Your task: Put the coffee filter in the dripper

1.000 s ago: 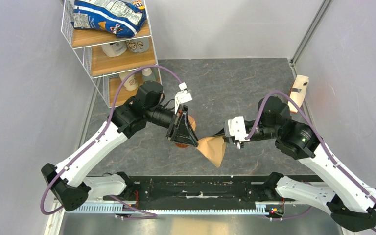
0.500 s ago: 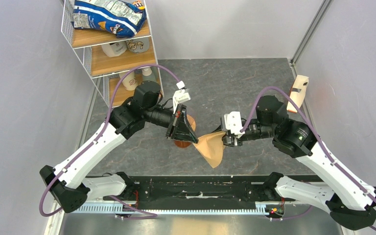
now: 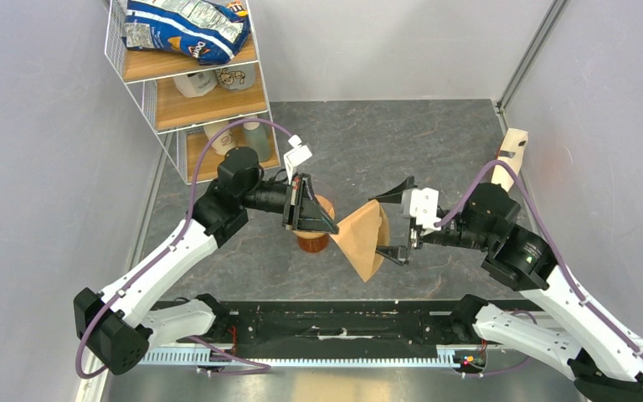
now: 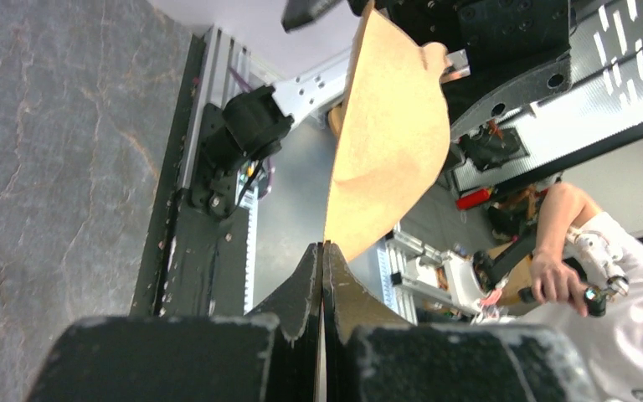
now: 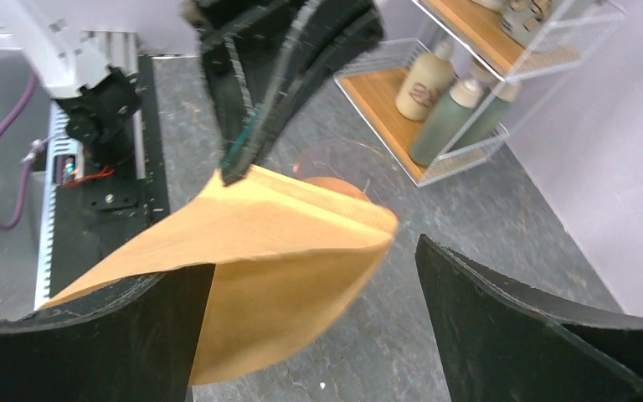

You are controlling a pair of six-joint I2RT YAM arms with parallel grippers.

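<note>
Since a moment ago the right gripper [image 3: 395,219] has let go and thrown its jaws wide, and that arm has shifted only slightly, while the left gripper [image 3: 331,228] has closed up tight. So the coffee filter [image 3: 364,239] now hangs from the left arm alone: the left wrist view shows the two fingers pressed together on one lower corner of the paper, with the rest of the sheet fanning away from them. From above, the filter is held up off the table [image 3: 435,142], between the two grippers. Its long axis runs from the far side to the near side, and its open mouth is turned toward the open right fingers, which stand either side of its outer edge without touching it, as far as I can tell. What I take for the dripper [image 3: 326,204] peeps out as a tan rim just beyond the left gripper, sitting over the amber glass vessel [image 3: 311,243]; most of it is hidden by the gripper body. That puts the ring on the wrist side of the left fingertips, and the paper stretches the other way. To my eye the left arm, being the nearer and the only one holding, would have to swing the filter back over the ring, or the right would have to retake it.
</note>
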